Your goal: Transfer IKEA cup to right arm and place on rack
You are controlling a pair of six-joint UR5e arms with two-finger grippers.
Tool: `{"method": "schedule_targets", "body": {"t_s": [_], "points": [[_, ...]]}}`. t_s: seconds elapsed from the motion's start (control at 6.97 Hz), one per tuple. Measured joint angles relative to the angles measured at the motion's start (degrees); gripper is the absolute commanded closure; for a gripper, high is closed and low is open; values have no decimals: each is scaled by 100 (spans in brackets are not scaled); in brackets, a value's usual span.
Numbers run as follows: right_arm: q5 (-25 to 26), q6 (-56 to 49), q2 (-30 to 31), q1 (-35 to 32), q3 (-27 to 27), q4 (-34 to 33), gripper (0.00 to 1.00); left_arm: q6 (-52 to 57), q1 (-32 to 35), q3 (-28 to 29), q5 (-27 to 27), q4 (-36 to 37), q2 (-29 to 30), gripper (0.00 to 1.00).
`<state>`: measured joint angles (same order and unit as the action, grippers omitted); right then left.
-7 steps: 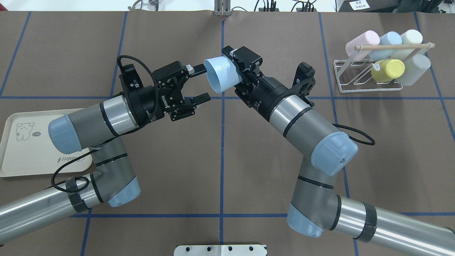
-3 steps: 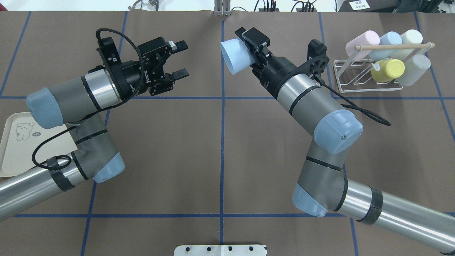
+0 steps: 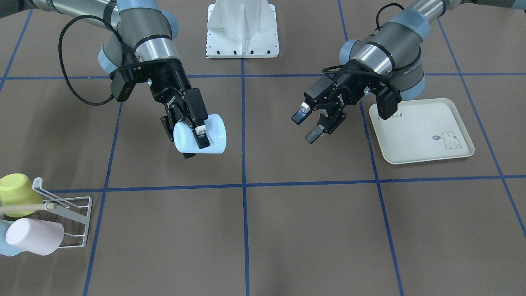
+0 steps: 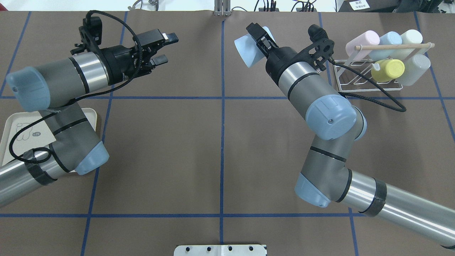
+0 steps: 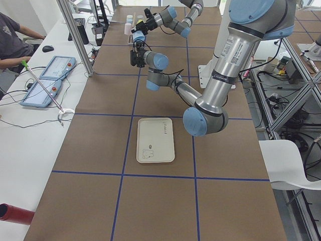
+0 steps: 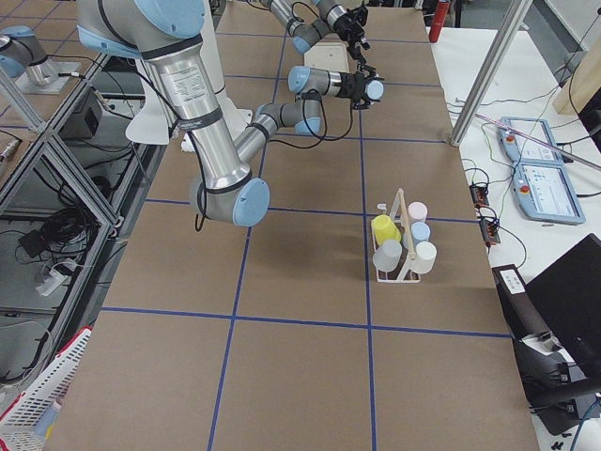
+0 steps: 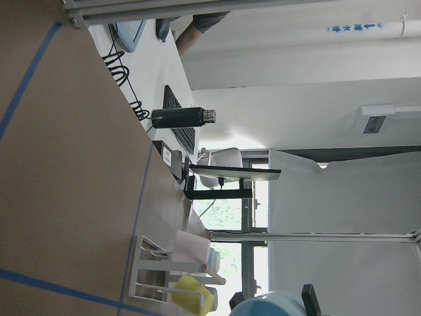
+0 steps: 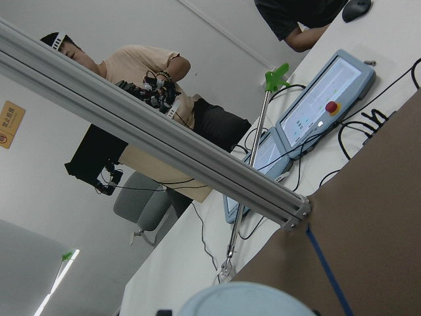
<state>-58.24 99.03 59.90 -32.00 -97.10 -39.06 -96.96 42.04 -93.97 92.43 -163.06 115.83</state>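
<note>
IKEA cup (image 4: pixel 247 53), pale blue, held on its side in the air above the brown worktop (image 4: pixel 220 149), upper middle of the overhead view, open mouth facing frame left. At far left, a cream tray (image 4: pixel 90 117) lies partly hidden under the left arm (image 4: pixel 81 73). In the upper left, the left gripper (image 4: pixel 166 48) hangs with its fingers spread and nothing between them, well apart from the cup. Just right of centre, the right gripper (image 3: pixel 194 146) pinches the cup across its wall near the closed end, one finger over it and one under. At upper right stands the white wire rack (image 4: pixel 369 90) with a wooden dowel (image 4: pixel 394 46). Five other cups (image 4: pixel 362 42) sit on it, among them a yellow cup (image 4: pixel 389 69) in the front row. Bare prongs show at the rack's left end, beside the yellow cup. A black cable (image 4: pixel 403 108) from the right wrist crosses the rack in this view; whether it touches cannot be told.

The handover looks complete, so the step in hand is carrying the cup to the rack. Done well, the wrist turns the mouth downward, approaches a bare prong from the rack's left, passes clear of the dowel and the yellow cup, and minds the cable. The fingers should open only once the cup rests on the prong.
</note>
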Motion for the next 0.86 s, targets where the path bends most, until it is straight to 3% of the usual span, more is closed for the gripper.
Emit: {"method": "schedule_targets", "body": {"t_s": [0.43,0.86], "points": [[746,-716,40,-167,-106,-1161,100,1644,292,-1389,25,2899,-364,0],[1268,-1284,87,-459,-420,-2954,100,2418,624,-1953,186,4349,-677,0]]}}
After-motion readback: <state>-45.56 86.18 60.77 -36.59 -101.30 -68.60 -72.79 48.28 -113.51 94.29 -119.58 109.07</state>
